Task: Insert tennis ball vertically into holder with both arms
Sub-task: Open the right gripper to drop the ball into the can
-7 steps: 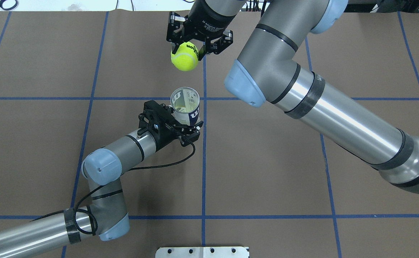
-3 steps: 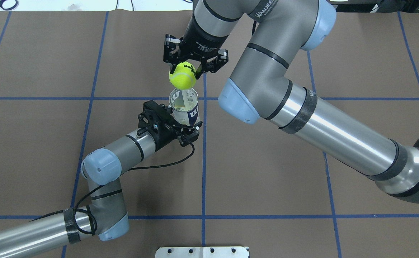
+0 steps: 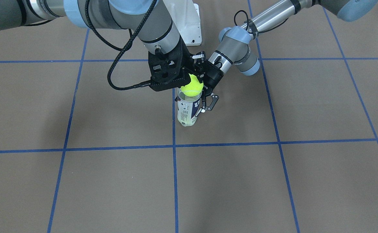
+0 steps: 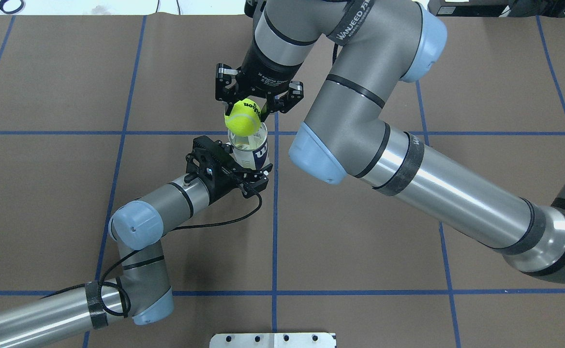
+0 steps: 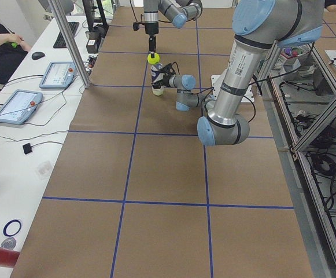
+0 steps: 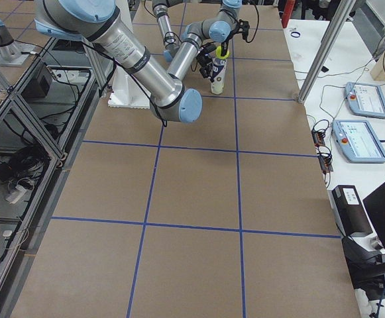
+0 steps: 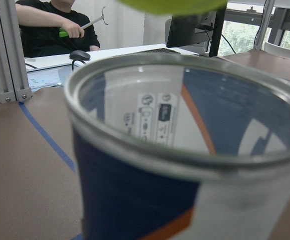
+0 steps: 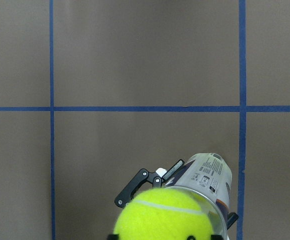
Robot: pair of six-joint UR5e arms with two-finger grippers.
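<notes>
So from my remote seat: the left pincer is open around the side of the Wilson tennis-ball can, which stands upright on the brown tabletop right by a crossing of the blue tape lines. The right pincer points down and is squeezed on the yellow tennis ball, which hangs directly over the can's silver rim, close above the mouth and not inside it. In the front camera the ball sits right at the top of the can. Left wrist cam is basically all rim and navy label, with the ball's underside peeking in at the top edge.
</notes>
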